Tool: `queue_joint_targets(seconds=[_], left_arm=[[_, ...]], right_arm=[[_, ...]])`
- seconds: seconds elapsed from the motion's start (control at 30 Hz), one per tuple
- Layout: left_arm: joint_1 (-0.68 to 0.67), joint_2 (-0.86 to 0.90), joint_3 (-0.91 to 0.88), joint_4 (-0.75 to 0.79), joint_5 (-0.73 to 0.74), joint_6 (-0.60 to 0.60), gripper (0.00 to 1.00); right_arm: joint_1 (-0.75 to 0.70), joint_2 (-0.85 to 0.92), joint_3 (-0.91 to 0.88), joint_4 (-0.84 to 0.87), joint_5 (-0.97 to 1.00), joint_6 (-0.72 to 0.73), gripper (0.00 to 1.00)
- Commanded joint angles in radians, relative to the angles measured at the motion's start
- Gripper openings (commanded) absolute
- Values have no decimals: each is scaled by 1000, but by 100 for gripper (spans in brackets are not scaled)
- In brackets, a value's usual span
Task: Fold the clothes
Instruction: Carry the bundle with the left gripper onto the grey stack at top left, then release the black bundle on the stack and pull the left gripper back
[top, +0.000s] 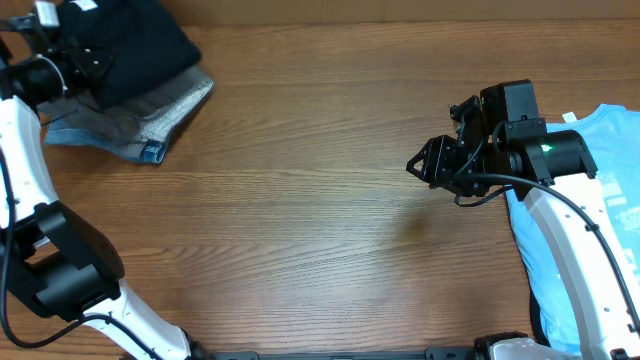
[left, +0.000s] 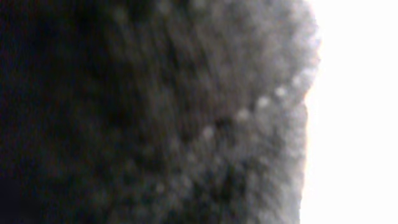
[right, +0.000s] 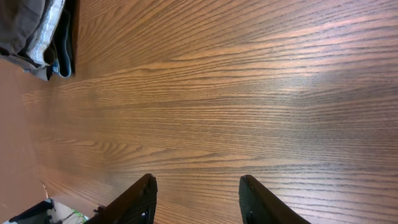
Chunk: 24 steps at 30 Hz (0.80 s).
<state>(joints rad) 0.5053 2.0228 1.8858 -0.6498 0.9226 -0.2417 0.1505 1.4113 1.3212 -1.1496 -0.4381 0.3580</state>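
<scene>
- Left gripper (top: 85, 62): jaws closed at the edge of the black T-shirt (top: 150, 40); blurred dark cloth fills its wrist view, so a pinch on the fabric is likely but unconfirmed
- Right gripper (right: 198, 182): jaws moderately apart, holding nothing, above bare wooden table (top: 300, 220)
- Black T-shirt lies bunched at the far left corner on a grey garment (top: 180, 100) and a blue denim-like one (top: 150, 150)
- Light blue T-shirt (top: 615, 160) lies at the right edge, partly under the right arm
- Step judged: taking up the black T-shirt; no fold is made yet
- Next move calls for drawing it to the centre and spreading it flat
- Count: two grippers, two T-shirts, at least two other garments
</scene>
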Motion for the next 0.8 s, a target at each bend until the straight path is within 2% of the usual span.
queue_joint_targets(seconds=[0.0, 0.2, 0.33, 0.37, 0.43, 0.5, 0.53, 0.63, 0.7, 0.77], left_arm=[[5, 60, 29, 66, -47, -70, 4], [13, 212, 29, 83, -92, -72, 4], [31, 246, 29, 78, -100, -55, 4], [35, 246, 29, 78, -112, -51, 8], [49, 237, 30, 79, -132, -51, 33], [71, 221, 32, 75, -134, -51, 51], [82, 212, 33, 70, -133, -51, 65], [119, 178, 40, 32, -132, -50, 70], [150, 142, 48, 0, -128, -48, 80], [175, 99, 49, -15, -109, -25, 85]], right_arm=[[0, -1, 10, -12, -1, -6, 46], [0, -1, 10, -29, -27, -6, 46], [0, -1, 10, -37, -27, -6, 46], [0, -1, 10, -38, -27, -6, 46], [0, -1, 10, -39, -27, -6, 46], [0, -1, 10, -38, -27, -6, 46], [0, -1, 10, -37, -27, -6, 46], [0, -1, 10, -37, -26, -6, 46], [0, -1, 10, -36, -27, -7, 46], [0, -1, 10, -35, -27, -6, 46]])
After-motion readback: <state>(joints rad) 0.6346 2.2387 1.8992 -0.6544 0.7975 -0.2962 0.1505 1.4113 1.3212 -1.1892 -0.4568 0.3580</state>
